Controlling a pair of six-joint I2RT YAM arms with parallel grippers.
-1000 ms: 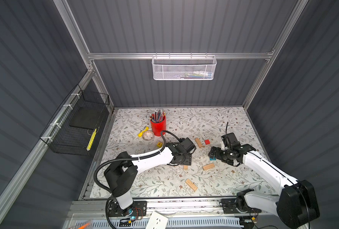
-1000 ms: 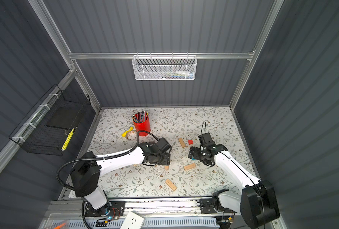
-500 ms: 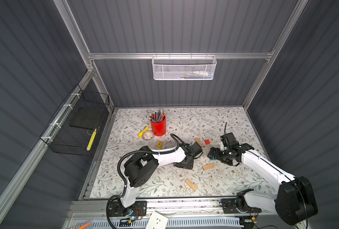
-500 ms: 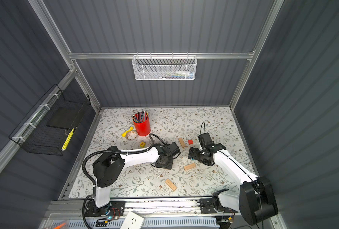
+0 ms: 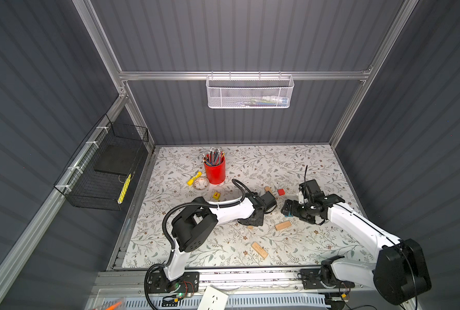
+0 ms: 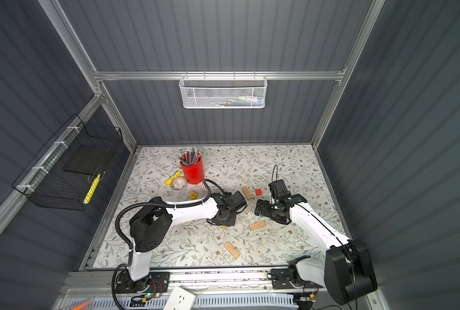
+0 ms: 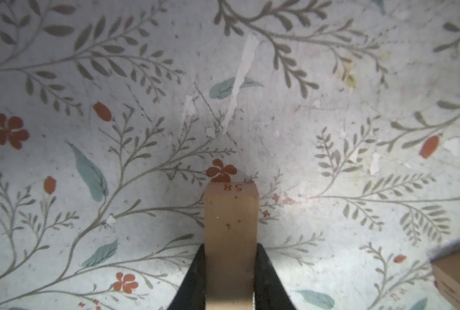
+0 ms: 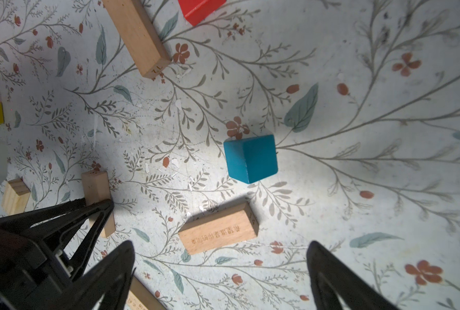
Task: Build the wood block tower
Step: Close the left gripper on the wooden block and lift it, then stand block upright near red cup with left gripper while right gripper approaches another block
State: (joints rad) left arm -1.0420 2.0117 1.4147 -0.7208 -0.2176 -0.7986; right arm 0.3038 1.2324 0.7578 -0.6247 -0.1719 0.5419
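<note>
A: If you've got the left gripper (image 7: 230, 251) up, what's it doing?

B: Clamped tight on a pale oblong plain-wood plank (image 7: 231, 220). The jaws press on both long sides and the plank pokes out past the fingertips, with a number stamped on its end. Can't tell whether it's off the floral-patterned bench (image 5: 290, 166) or resting on it.

A: Right gripper (image 8: 220, 243)?

B: Jaws spread wide, holding nothing. It hovers over a teal painted wood cube (image 8: 250, 158), which is apart from both fingers. An engraved pale wood plank (image 8: 218, 230) lies flat just beside the cube.

A: Other tower pieces?

B: Scattered, each on the bench by itself.
- A red painted block (image 5: 281, 192) sits just beside a slanted pale wood plank (image 5: 268, 190), behind both grippers in both top views.
- A yellow painted block (image 5: 216, 196) is off to the left, near a red pencil cup (image 5: 214, 171).
- A lone pale wood plank (image 5: 259, 250) lies near the front edge, well apart from the rest.
- A short pale wood piece (image 8: 15, 196) sits near the held plank.

A: Do the grippers touch?

B: No. They're near each other mid-bench, with a gap between.
</note>
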